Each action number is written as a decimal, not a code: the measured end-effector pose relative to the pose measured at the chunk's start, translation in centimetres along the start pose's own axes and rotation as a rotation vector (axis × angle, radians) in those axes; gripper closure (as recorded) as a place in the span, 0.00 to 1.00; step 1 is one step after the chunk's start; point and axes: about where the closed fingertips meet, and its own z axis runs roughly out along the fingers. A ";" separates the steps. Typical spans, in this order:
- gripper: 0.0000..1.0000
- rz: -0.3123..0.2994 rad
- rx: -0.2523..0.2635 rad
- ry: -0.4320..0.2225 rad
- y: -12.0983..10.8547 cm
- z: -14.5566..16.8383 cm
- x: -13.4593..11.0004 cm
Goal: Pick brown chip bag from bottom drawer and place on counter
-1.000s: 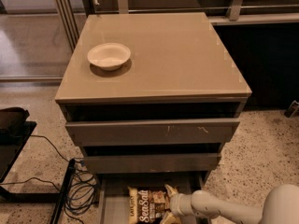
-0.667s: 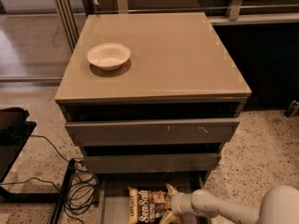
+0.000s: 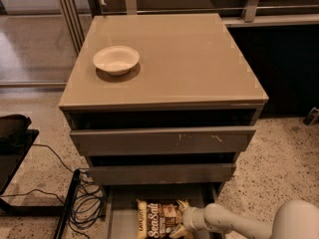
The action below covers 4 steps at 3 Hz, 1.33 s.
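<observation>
The brown chip bag (image 3: 158,218) lies flat in the bottom drawer (image 3: 121,222), which is pulled out at the foot of the cabinet. It is a crinkled dark-brown bag with a cream top edge, and its large white "Sea Salt" lettering runs sideways. To its left is a strip of the drawer's plain grey floor. At its right edge is the gripper (image 3: 182,225), low in the drawer and against the bag. It is still spread, not clamped on the bag. Behind it the white arm (image 3: 234,224) runs off to the lower right corner.

Against the frames from 1.0 s and 0.7 s ago, the gripper has begun to close and the arm has shifted slightly. The bag lies in the same spot, the gripper is at the same edge, and the arm keeps nearly the same line.

On the far left a black object (image 3: 12,133) stands on the speckled floor (image 3: 279,158), with a tangle of black cables (image 3: 84,203) beside the cabinet. The counter (image 3: 189,59) is a glossy taupe-grey square, and 1 white bowl (image 3: 116,59) sits on its left half. Below it, the 2 taller drawers (image 3: 162,141) stand slightly open, the upper front scuffed. A glass partition (image 3: 30,34) rises at the left, and metal rails (image 3: 199,9) cross behind the cabinet.
</observation>
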 end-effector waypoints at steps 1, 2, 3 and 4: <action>0.42 0.000 0.000 0.000 0.0 0.0 0.0; 0.65 0.000 0.000 0.000 0.0 0.0 0.0; 0.88 0.000 0.000 0.000 0.0 0.0 0.0; 1.00 0.000 0.000 0.000 0.0 -0.3 -0.3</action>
